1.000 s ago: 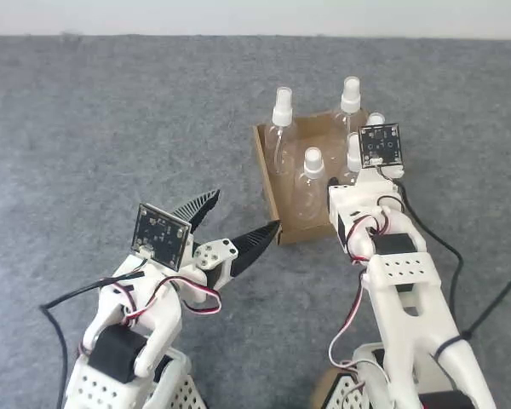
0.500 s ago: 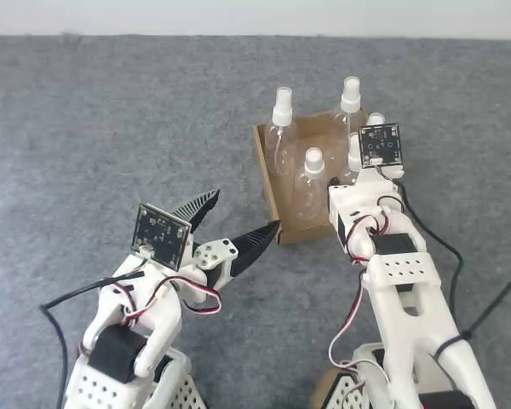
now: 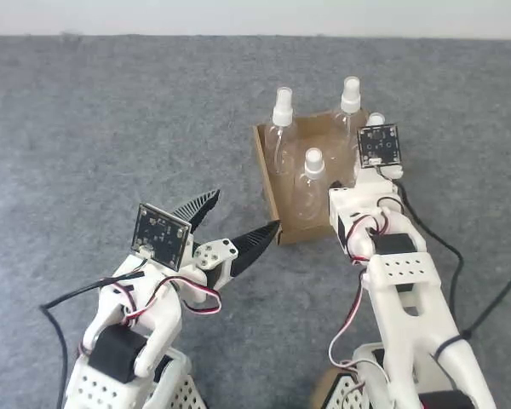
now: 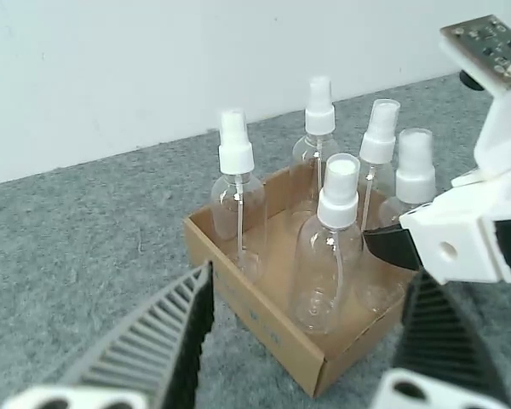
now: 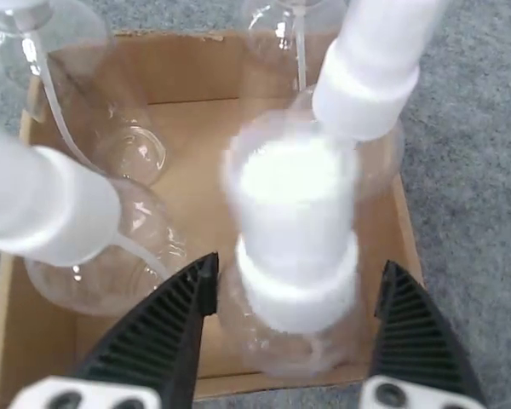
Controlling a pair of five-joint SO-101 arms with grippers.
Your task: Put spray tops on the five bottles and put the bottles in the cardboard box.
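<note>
Though R arm (image 3: 398,266) masks it overhead, 5th bottle (image 4: 415,166) sits in box (image 4: 264,319).

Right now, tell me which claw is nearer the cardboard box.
Right. The right claw hangs over the cardboard box, open around a bottle at its near edge. The left claw is open, outside the box by a near corner.

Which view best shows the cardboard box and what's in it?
The left wrist view: the cardboard box shows two walls and five spray-topped bottles upright inside. In the high view the right arm covers its right side. The right wrist view looks down into it, close.
</note>
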